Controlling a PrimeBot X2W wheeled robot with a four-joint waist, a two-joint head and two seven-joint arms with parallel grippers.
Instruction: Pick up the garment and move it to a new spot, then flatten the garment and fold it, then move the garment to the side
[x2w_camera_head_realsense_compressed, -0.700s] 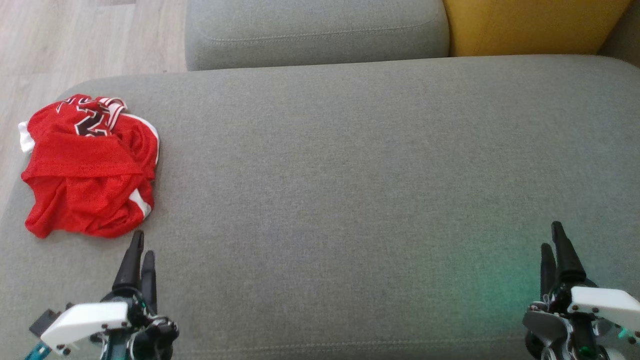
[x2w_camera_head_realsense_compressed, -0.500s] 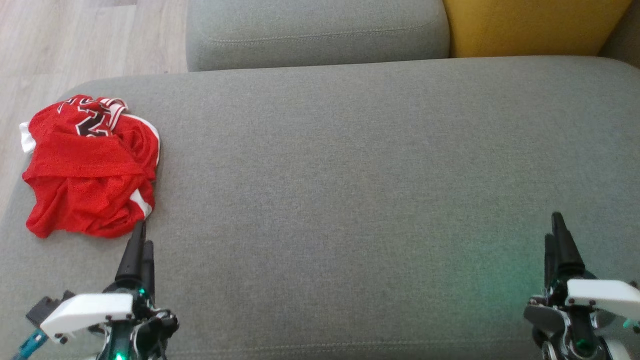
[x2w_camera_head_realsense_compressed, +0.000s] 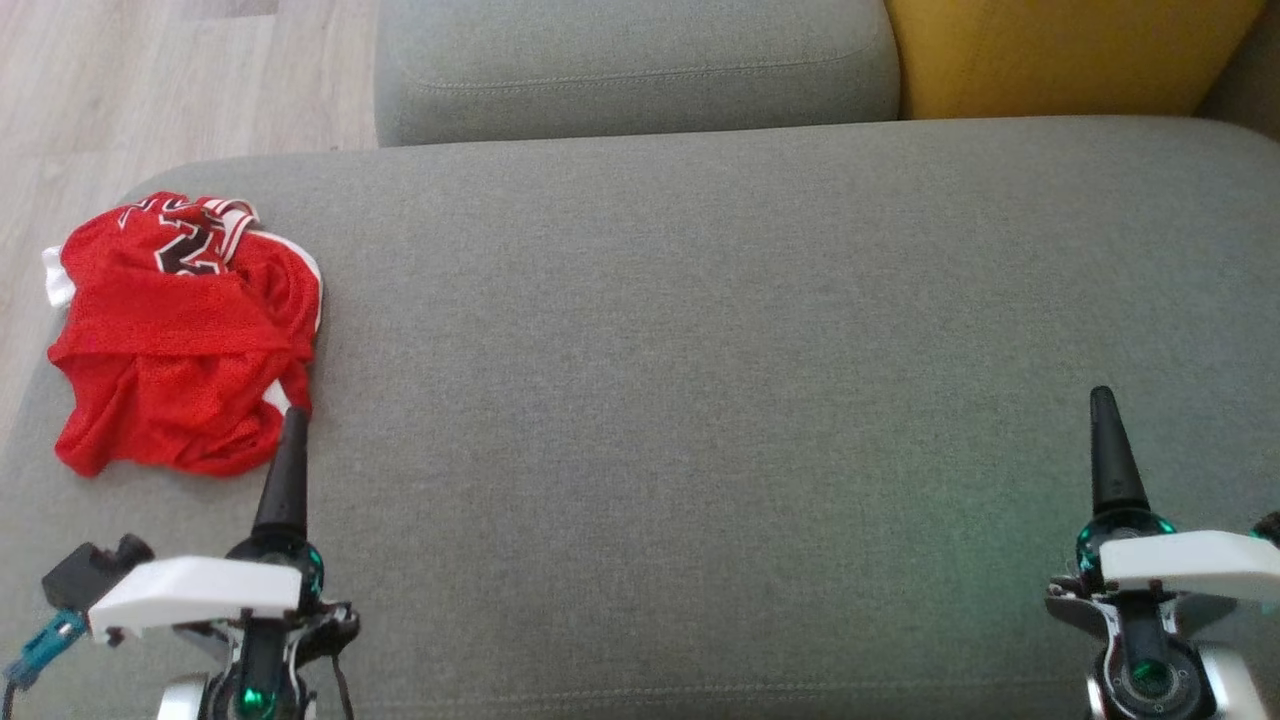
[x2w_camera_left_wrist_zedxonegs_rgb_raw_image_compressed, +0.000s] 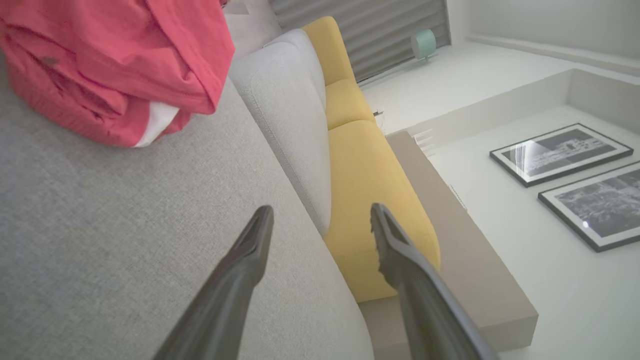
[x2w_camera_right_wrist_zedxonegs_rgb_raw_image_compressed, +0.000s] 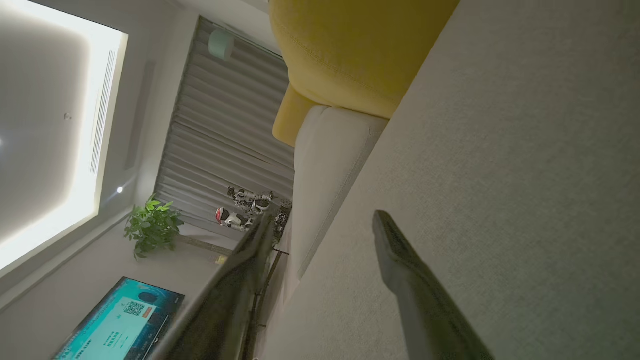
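At the lower left of the head view, the left gripper (x2w_camera_head_realsense_compressed: 293, 420) shows as two long, tapered, matt dark fingers under a white shell, seen edge-on so that they merge into one spike. From its own wrist camera the left gripper (x2w_camera_left_wrist_zedxonegs_rgb_raw_image_compressed: 321, 210) has its fingers (x2w_camera_left_wrist_zedxonegs_rgb_raw_image_compressed: 240, 280) clearly parted, with a moderate gap and nothing between them. They hang low over the grey woven seat cushion (x2w_camera_left_wrist_zedxonegs_rgb_raw_image_compressed: 125, 225). The right gripper (x2w_camera_head_realsense_compressed: 1100, 400), of the same build, sits at the lower right, well apart from the cloth. Its wrist view shows the right gripper (x2w_camera_right_wrist_zedxonegs_rgb_raw_image_compressed: 322, 217) parted about as far, also holding nothing, above the same coarse grey weave.

Just beyond the left fingertips lies the crumpled red mesh jersey (x2w_camera_head_realsense_compressed: 180, 330), thin and slightly shiny, with white trim. In the head view the finger's tip overlaps its near right hem, but the left wrist view shows a strip of bare cushion between the fingertips and the red mesh jersey (x2w_camera_left_wrist_zedxonegs_rgb_raw_image_compressed: 110, 65), so they are apart. The heap rests at the far left end of the broad, round-cornered seat cushion (x2w_camera_head_realsense_compressed: 700, 350). Its black-and-white print and striped band point away from the robot and its loose hem toward it. Bunched as it is, its long axis seems to run front to back.

Behind the seat stand a grey back cushion (x2w_camera_head_realsense_compressed: 630, 60) with a stitched seam and a mustard-yellow cushion (x2w_camera_head_realsense_compressed: 1060, 50). A pale wood-plank floor (x2w_camera_head_realsense_compressed: 150, 80) lies to the left.
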